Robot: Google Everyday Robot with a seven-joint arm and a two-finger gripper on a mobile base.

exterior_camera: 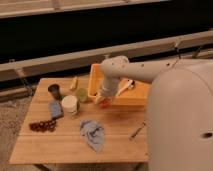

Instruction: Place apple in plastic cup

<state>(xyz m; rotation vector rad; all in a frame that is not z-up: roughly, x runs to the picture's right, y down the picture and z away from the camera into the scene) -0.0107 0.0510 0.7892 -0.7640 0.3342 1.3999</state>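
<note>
The apple (103, 104) is a small red-orange fruit on the wooden table (120, 142), just off the front left corner of the orange tray (142, 97). My gripper (102, 99) reaches down from the arm and sits right over the apple. A pale green cup (81, 94) stands just left of the gripper. A dark cup (54, 91) stands further left. I cannot tell whether the apple is gripped.
A white round tub (69, 104), a blue packet (55, 109), dark red grapes (42, 125) and a yellow item (74, 82) lie on the left. A blue-grey cloth (92, 134) and a small tool (136, 131) lie in front. My arm's large body (180, 120) fills the right.
</note>
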